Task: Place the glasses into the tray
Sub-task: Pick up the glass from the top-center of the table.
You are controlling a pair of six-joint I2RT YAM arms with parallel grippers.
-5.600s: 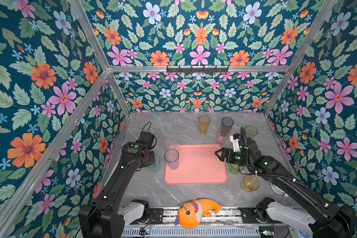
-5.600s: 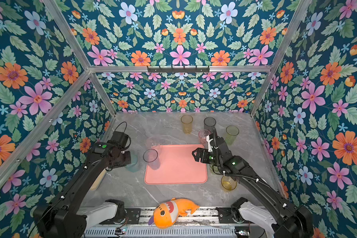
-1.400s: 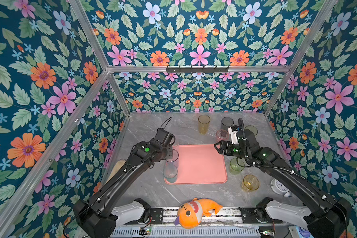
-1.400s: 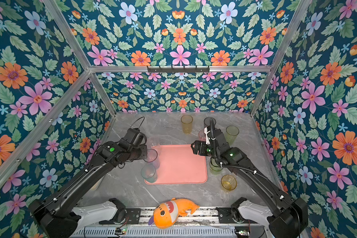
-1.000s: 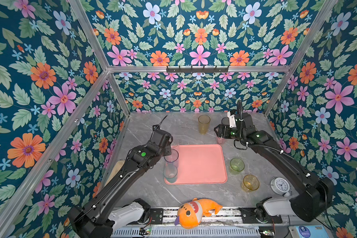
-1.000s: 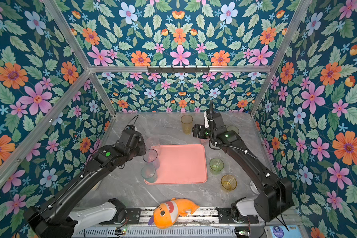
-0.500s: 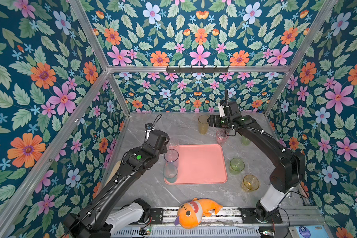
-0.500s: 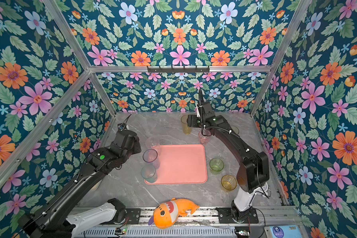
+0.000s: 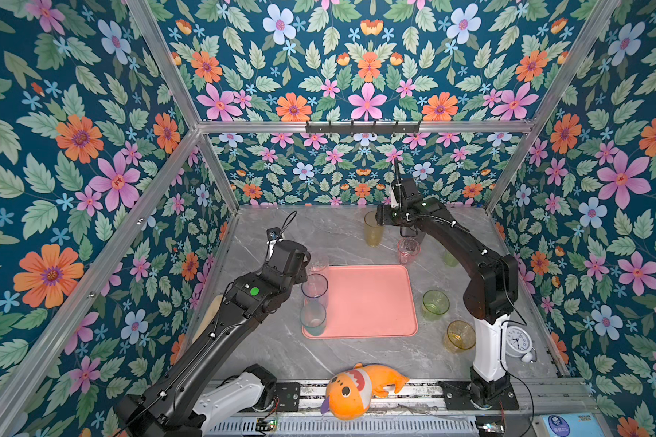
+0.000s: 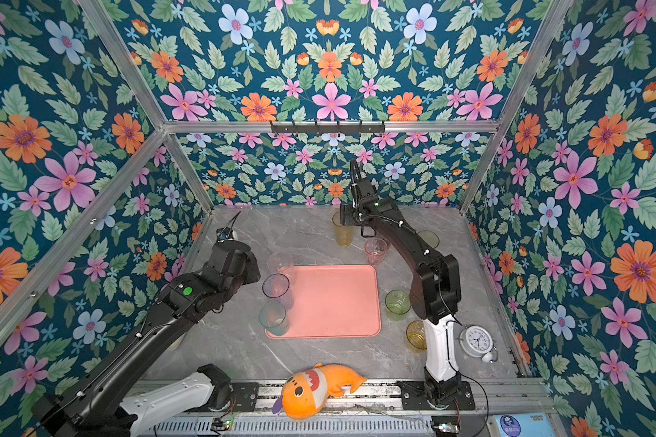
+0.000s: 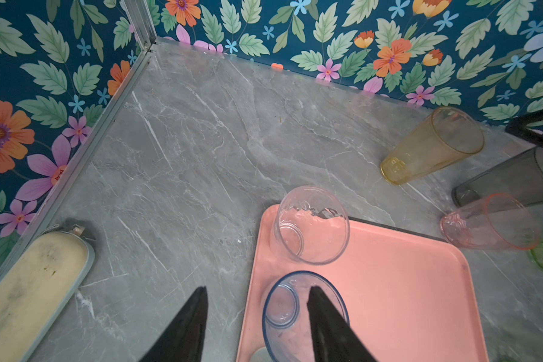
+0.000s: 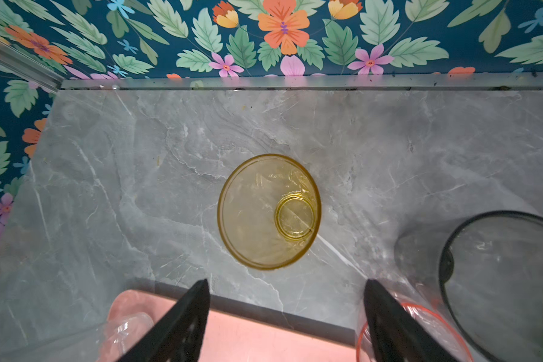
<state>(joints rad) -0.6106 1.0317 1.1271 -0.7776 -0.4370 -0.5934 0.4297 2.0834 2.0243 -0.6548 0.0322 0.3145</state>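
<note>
The salmon-pink tray (image 9: 368, 302) lies mid-table. Along its left edge stand a clear glass (image 11: 311, 225), a blue-rimmed glass (image 11: 282, 308) and a teal glass (image 9: 313, 318). My left gripper (image 11: 257, 290) hangs open above the blue-rimmed glass, one finger over its mouth, the other over the table. My right gripper (image 12: 286, 282) is open above the tray's far edge. A tall amber glass (image 12: 268, 211) stands just beyond its fingertips. A pink glass (image 9: 408, 249) and a smoke-grey glass (image 12: 499, 282) stand beside it.
A short green glass (image 9: 435, 304) and a short yellow glass (image 9: 460, 336) stand right of the tray, near my right arm's base. A white alarm clock (image 9: 517, 338) sits at the right. An orange plush fish (image 9: 360, 389) lies at the front edge. A beige dish (image 11: 29, 282) lies along the left wall.
My right arm has swung from the right of the tray to the back, over the amber glass. My left gripper has opened and drawn back from the teal glass.
</note>
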